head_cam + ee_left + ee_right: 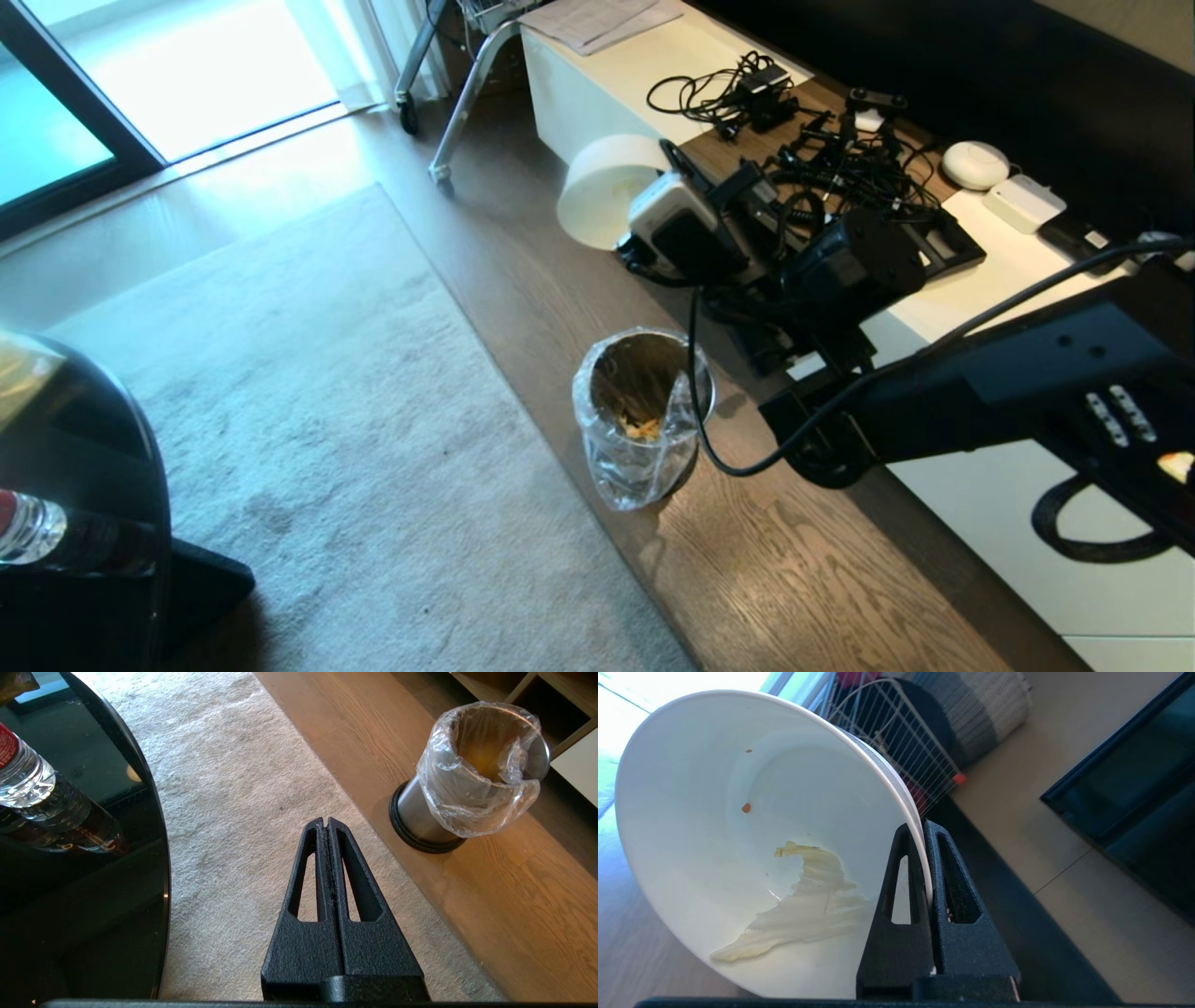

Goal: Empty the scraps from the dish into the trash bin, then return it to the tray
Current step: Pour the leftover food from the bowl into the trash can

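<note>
Wooden floorboards run beside a pale rug in the head view, with the trash bin standing on the boards just off the rug's edge, its clear liner crumpled over the rim and orange and pale scraps lying at its bottom. Reaching in from the right, the right arm stretches above and beyond the bin, its wrist turned so that the dish shows side-on as a pale round shape up near a low white cabinet strewn with black cables. From the left wrist view, the left gripper hangs over the rug with its two fingers pressed flat together and nothing between them; a dark glass table with a water bottle lies to one side and the bin to the other. From the right wrist view, the right gripper pinches the rim of the dish, which is tipped steeply on edge; a limp pale leaf and a few orange specks cling to its inside.
</note>
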You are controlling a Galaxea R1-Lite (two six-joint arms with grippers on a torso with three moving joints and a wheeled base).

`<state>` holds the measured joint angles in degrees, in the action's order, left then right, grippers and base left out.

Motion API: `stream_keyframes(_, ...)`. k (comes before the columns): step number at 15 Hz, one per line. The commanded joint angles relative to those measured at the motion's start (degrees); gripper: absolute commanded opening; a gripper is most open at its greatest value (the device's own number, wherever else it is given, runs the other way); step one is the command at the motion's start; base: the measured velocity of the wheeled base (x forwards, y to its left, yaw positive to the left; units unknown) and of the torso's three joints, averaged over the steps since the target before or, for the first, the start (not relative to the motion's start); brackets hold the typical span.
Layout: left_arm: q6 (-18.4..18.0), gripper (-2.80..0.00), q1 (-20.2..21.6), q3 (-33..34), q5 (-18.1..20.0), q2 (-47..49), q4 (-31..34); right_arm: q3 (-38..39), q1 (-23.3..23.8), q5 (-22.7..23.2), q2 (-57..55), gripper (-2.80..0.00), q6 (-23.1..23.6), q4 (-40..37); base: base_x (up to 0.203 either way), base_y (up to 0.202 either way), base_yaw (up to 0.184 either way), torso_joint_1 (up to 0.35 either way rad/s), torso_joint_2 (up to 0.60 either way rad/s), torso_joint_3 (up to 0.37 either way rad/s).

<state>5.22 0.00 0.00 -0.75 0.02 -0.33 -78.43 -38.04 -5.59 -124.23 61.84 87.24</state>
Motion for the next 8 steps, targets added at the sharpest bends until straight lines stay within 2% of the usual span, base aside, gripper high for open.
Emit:
stream_keyframes(1,0.05,-2.8,0.0,0.0,-0.04,-0.02,-0.02,-5.13,0.34,1.7,-0.15,-2.8,3.32,2.64,0.0,0.0,0.0,0.0,0.0,0.0)
stream_keyframes(3,0.05,-2.8,0.0,0.0,-0.04,-0.02,-0.02,-5.76,0.73,6.12,1.21,-2.8,7.24,2.68,0.0,0.0,0.0,0.0,0.0,0.0)
stream_keyframes(8,0.05,-2.8,0.0,0.0,-0.04,-0.02,-0.02,-4.63,1.41,15.29,3.82,-2.8,12.2,2.68,0.0,0.0,0.0,0.0,0.0,0.0)
